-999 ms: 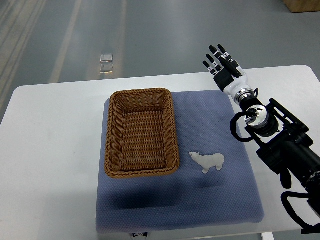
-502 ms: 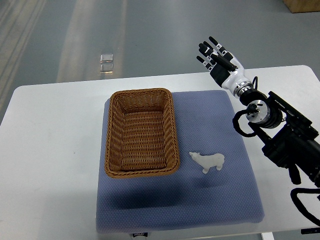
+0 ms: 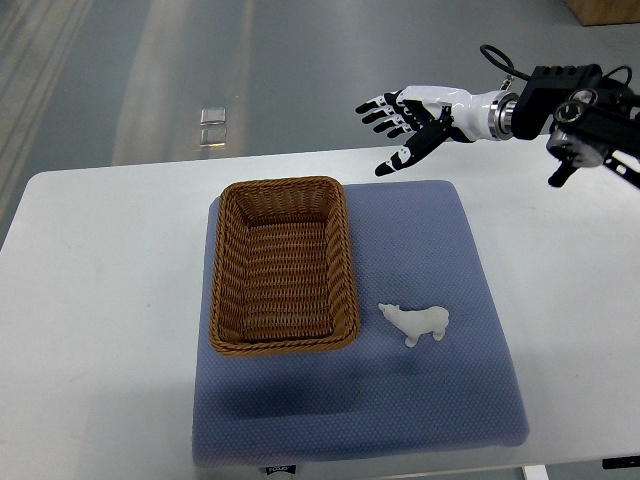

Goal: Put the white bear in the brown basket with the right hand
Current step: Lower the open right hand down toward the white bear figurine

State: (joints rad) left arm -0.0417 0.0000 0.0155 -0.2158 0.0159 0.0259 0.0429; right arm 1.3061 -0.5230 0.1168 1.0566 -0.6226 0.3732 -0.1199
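**A:** How far along is this?

**B:** Barely begun, by my reading. The white bear (image 3: 416, 322) lies on the blue mat (image 3: 440, 250), just beside the brown basket (image 3: 284, 264), off the basket's near right corner. Nothing touches it.

**A:** And the basket itself?

**B:** Nothing in it that I can see; the woven floor shows bare. It sits on the mat's left half, long side running away from the camera.

**A:** Where is the right hand (image 3: 410, 112)?

**B:** Well apart from the bear, up beyond the basket's far right corner, near the far edge of the tabletop (image 3: 100, 300). Its arm comes in from the picture's right edge. The fingers (image 3: 380, 105) are spread, pointing toward the left, holding nothing.

**A:** The left arm?

**B:** Out of view entirely.

**A:** So what remains?

**B:** Everything, I would say. The hand has to travel toward the camera to the bear, close around it, lift it, carry it sideways over the basket's rim and let go inside. The bear is small and lies flat on a soft mat, so I'd expect the grasp to be the fiddly part.
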